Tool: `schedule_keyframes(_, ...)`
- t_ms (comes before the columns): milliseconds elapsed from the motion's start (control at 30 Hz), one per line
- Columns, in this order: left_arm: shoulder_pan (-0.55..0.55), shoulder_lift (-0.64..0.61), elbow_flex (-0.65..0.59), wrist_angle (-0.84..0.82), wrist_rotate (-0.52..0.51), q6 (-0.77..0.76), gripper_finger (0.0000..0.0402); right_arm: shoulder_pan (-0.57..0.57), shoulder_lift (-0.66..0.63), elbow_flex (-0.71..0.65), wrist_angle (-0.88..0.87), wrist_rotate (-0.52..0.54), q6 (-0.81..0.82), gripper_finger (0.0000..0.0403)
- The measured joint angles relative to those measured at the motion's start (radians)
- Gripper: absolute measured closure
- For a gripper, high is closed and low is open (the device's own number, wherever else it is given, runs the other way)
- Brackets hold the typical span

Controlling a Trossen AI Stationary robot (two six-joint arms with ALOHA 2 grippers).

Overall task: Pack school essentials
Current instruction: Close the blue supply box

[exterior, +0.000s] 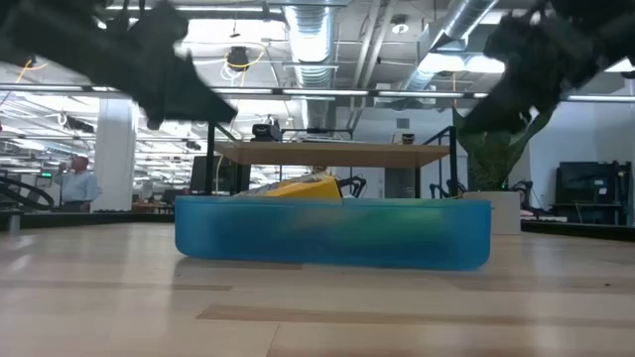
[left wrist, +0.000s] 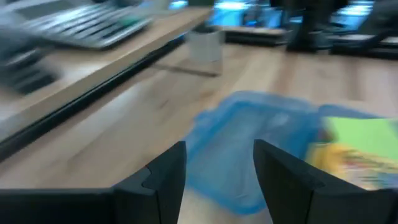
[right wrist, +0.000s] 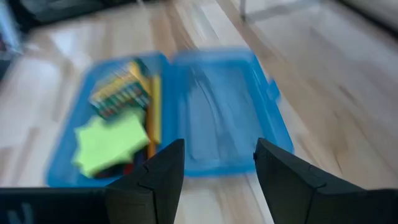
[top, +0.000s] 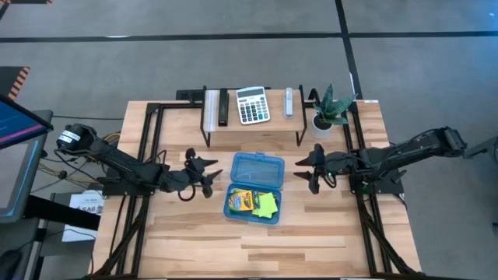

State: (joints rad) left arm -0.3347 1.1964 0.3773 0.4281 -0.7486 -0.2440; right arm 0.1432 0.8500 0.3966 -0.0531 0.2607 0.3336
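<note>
A blue plastic case (top: 255,187) lies open at the table's middle, with its empty lid (top: 258,169) flat on the far side. The near tray holds a yellow-green crayon box (top: 242,201), a lime-green sticky-note pad (top: 267,204) and yellow and orange pencils (right wrist: 154,106). My left gripper (top: 208,175) hovers just left of the case, open, pointing at it with nothing between its fingers (left wrist: 161,180). My right gripper (top: 305,169) hovers just right of the lid, open and empty too. In the low view the case (exterior: 332,230) rests on its bottom on the wood.
At the far edge a raised wooden shelf (top: 253,124) carries a white-grey calculator (top: 251,104), a black bar (top: 222,107) and a silver item (top: 289,101). A potted plant (top: 331,109) stands at the shelf's right end. Black frame rails (top: 148,155) run along both table sides.
</note>
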Motion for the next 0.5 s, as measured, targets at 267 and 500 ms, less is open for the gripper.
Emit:
schedule_keyframes(267,0.094,0.000,-0.081,-0.036,-0.022,-0.131,0.0232,-0.036,0.168,-0.014,0.057,0.003,0.079,0.0188)
schedule_keyframes(500,0.201,0.005,-0.084,-0.174,0.088,-0.241,0.0246,-0.034,0.295,-0.013,0.130,0.003,0.088,0.0188)
